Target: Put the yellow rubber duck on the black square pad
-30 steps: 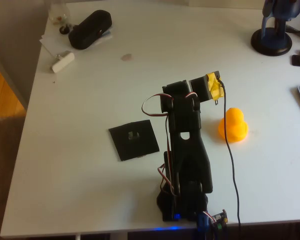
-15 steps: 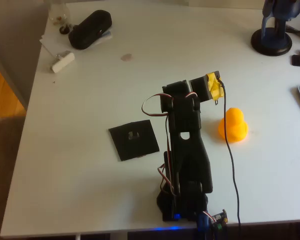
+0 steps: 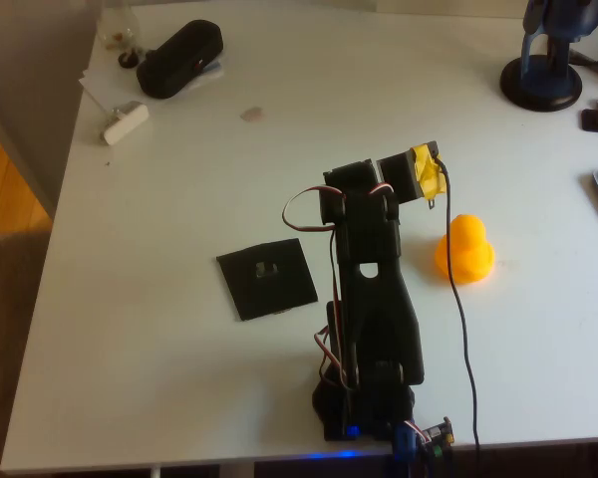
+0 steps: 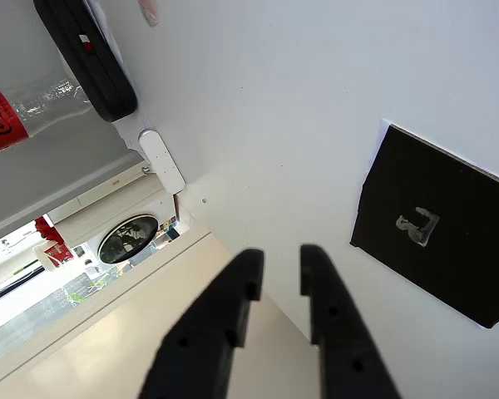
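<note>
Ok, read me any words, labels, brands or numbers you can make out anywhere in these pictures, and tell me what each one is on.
"Coca" in white script, partly cut off: on the red label of the clear plastic bottle, wrist view.
Small mark at the centre of the black square pad: a shape, not readable text.
Red spot on the black case: too small to read.

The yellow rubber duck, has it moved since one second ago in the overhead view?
No. The yellow rubber duck sits at the same spot, right of the arm and apart from the black square pad.
</note>
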Available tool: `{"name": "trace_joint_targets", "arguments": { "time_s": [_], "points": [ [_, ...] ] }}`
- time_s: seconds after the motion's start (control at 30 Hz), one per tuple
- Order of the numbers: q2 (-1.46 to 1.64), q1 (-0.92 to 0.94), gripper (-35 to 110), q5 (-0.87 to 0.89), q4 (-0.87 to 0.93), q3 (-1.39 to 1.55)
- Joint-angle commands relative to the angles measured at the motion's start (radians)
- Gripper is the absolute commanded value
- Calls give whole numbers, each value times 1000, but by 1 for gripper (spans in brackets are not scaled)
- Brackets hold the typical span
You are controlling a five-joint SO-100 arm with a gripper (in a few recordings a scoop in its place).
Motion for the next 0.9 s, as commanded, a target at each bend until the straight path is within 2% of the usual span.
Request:
{"name": "trace_joint_targets", "arguments": {
  "time_s": [0.0, 0.57, 0.87],
  "points": [
    [-2, -3, 5, -3, 12, -43],
    [14, 5, 5, -11, -2, -78],
    [-52, 64, 5, -12, -2, -393]
  ]
}}
